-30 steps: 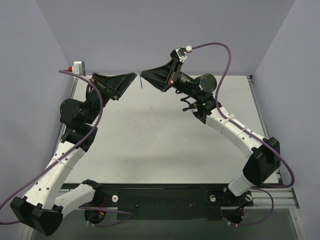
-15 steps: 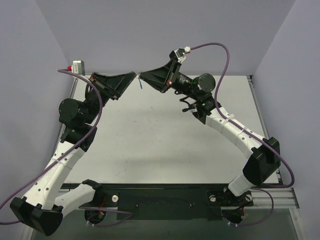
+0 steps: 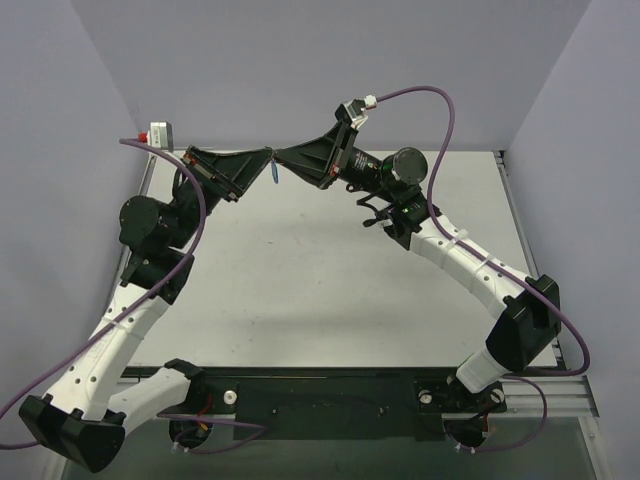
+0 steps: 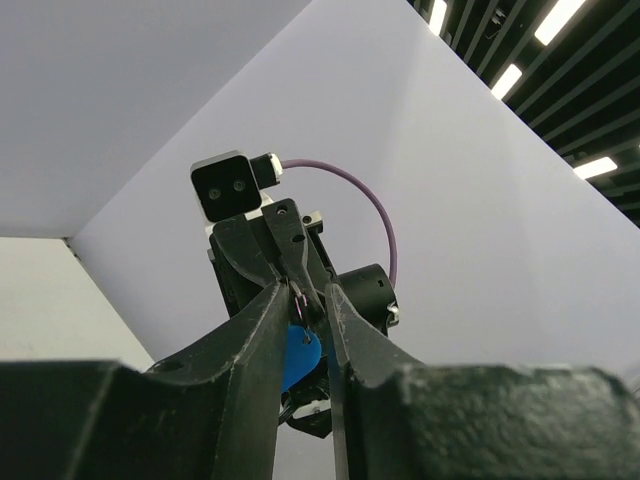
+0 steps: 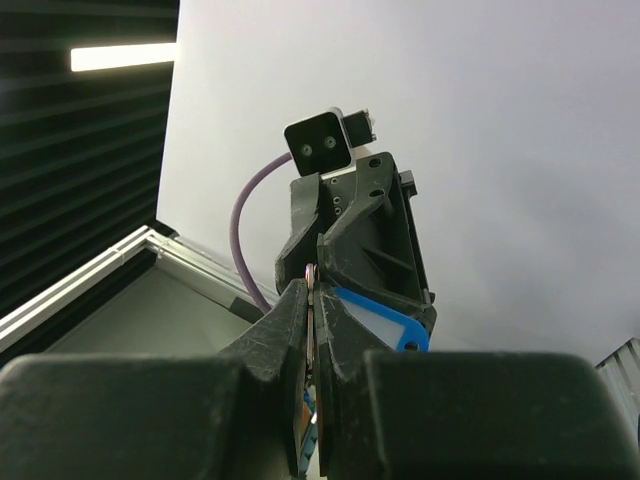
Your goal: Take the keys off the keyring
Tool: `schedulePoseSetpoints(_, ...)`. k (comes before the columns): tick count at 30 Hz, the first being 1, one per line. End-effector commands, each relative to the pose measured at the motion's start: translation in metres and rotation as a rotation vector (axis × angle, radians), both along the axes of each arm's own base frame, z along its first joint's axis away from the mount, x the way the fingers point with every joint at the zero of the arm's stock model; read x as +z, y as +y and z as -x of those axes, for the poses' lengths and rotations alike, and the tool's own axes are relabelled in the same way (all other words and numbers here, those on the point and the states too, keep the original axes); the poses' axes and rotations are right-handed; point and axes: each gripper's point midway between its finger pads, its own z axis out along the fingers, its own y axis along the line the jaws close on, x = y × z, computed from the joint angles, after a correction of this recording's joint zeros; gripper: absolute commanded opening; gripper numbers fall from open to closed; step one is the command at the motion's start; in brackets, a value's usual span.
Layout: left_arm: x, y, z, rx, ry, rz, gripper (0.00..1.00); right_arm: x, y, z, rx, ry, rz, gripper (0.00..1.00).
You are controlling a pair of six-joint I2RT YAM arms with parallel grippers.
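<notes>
Steadying explains this pose: your right hand (image 5: 311,292), fully closed, pins the keyring (image 4: 299,297) while your left hand (image 4: 306,300) straddles the blue tag (image 4: 298,356), grip impossible to tell.

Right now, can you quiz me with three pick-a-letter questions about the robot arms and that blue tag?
1. Where is the bright blue oblong plastic tag? A flat on the table; B in the air between the left gripper and right gripper; C on the black base rail.
2. What colour are the arms' looping cables? A green; B purple; C yellow.
3. How is the right gripper? A wide open; B out of sight; C shut on the thin metal keyring.
Answers: B, it hangs where the two tips meet; B, both cables show purple; C, its fingers pinch the ring.
</notes>
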Motion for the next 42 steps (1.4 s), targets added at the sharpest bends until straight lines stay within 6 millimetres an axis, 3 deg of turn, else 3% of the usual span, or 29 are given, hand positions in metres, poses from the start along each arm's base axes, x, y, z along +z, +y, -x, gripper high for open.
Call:
schedulePoseSetpoints(1,0.026,0.008,0.018,0.007,-0.057,0.028,0.35,0.044,-0.019,0.029,-0.004,-0.143,-0.078,0.00)
schedulePoseSetpoints(22,0.019,0.010,0.018,0.011,-0.028,0.028,0.33,0.049,-0.025,0.024,-0.031,-0.146,-0.093,0.00)
schedulePoseSetpoints(27,0.015,0.010,0.016,0.014,-0.009,0.025,0.51,0.052,-0.027,0.025,-0.035,-0.150,-0.098,0.00)
schedulePoseSetpoints(42,0.015,0.009,0.016,0.011,-0.013,0.021,0.36,0.046,-0.025,0.021,-0.040,-0.141,-0.080,0.00)
